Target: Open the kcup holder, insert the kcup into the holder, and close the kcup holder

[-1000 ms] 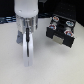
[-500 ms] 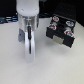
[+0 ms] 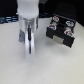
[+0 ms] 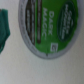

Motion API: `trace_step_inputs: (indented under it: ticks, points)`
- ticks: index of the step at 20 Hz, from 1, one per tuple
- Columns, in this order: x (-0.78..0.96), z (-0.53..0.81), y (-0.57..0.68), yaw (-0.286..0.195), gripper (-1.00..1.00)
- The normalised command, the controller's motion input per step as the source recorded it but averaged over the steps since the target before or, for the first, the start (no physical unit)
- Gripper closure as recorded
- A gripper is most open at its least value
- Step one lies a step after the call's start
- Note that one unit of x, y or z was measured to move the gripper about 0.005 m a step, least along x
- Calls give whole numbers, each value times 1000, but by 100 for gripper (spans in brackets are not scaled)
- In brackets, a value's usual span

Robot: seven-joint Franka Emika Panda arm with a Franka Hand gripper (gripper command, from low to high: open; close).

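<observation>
In the exterior view, a white robot arm (image 3: 27,20) is being seen reaching down over a pale counter (image 3: 12,65). Its claw (image 3: 29,49) is being held low, just above or at the counter surface; from this blurred picture it cannot be told whether contact is being made. The narrow pale side of the claw's body is being shown with a dark slot in it; the fingers cannot be made out. Whether the claw is spread or pressed together, and whether anything is being pinched, cannot be told from these pictures.

The black boxy holder (image 3: 61,30) is being seen on the counter toward the exterior view's right, well apart from the claw. Pale grey details and small red marks are being shown on its top and front faces. Whether it is open or closed cannot be made out at this sharpness.

In the wrist view, the cup (image 4: 50,25) is being seen from above, filling much of the picture. Its round lid is being shown green at the middle with pale lettering, and it is being ringed by a white rim. The cup is resting on the pale counter (image 4: 20,65). Something green is being seen just beside the cup at the picture's edge; what it is cannot be told. The cup itself cannot be picked out in the exterior view.
</observation>
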Motion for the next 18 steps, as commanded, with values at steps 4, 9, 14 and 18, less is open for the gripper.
trace_step_inputs:
  ticks: [4,9,14,18]
  points:
    - [10,-116,-86,-223,100]
    - [8,4,-8,-38,100]
    - [11,0,-9,-35,100]
    - [26,7,-1,-35,100]
